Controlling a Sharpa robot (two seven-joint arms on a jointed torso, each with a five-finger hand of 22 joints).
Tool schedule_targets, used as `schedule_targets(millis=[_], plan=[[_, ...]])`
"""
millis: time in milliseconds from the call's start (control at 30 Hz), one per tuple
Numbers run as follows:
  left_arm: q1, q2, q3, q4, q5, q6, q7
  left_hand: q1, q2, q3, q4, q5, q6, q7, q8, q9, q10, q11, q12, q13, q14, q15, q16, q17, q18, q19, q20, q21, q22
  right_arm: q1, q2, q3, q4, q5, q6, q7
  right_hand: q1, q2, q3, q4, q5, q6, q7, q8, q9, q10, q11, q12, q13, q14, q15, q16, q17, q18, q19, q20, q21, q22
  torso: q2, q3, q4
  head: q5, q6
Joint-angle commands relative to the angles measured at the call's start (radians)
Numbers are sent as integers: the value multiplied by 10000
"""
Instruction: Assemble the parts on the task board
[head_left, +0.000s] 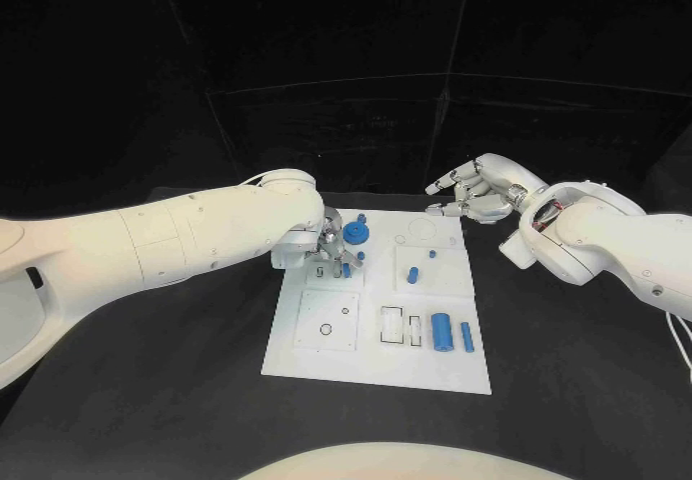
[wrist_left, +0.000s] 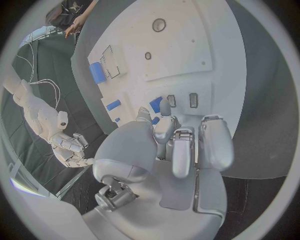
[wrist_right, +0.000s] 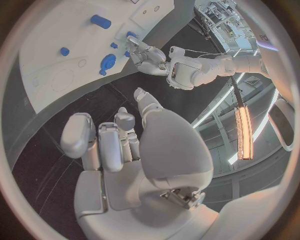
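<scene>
The left hand (head_left: 326, 247) sits over the board's (head_left: 325, 352) far left part, and in the head view its fingertips cover whatever lies under them; whether they touch a part cannot be told. In the left wrist view a blue part (wrist_left: 155, 104) shows partly behind a fingertip (wrist_left: 165, 106), its shape unclear, and contact cannot be judged. The board (wrist_left: 181, 45) is cut off by that circle's rim. In the right wrist view the board (wrist_right: 50, 75) also runs out past the rim, and the blue parts (wrist_right: 64, 51) on it are a cylinder, a gear and small pegs.
</scene>
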Motion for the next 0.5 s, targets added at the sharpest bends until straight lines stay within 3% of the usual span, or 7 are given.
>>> schedule_targets(millis=[33,500], plan=[[17,31,-20,-35,-70,236,6,67,16,45,-56,-11,-79,25,48,25,30,-10,19,-7,1057,-57,30,2633,-180,65,-12,36,12,21,18,7,-3,-28,103,22,24,101,-58,-7,51,18,-42,65,-9,-38,-26,-44,-14,435,9,-23,-10,58,-81,-13,-43,-14,4,-2,4,-7,-22],[15,151,-96,-200,-70,250,34,326,90,314,-274,-9,-212,21,173,203,20,-13,33,7,1057,-60,30,2633,-185,58,-17,47,55,21,78,6,-32,-28,167,-10,14,103,-68,5,68,19,-42,68,-9,-36,-26,-44,-14,437,9,-23,-6,58,-82,-13,-46,-19,6,1,3,-10,-59]])
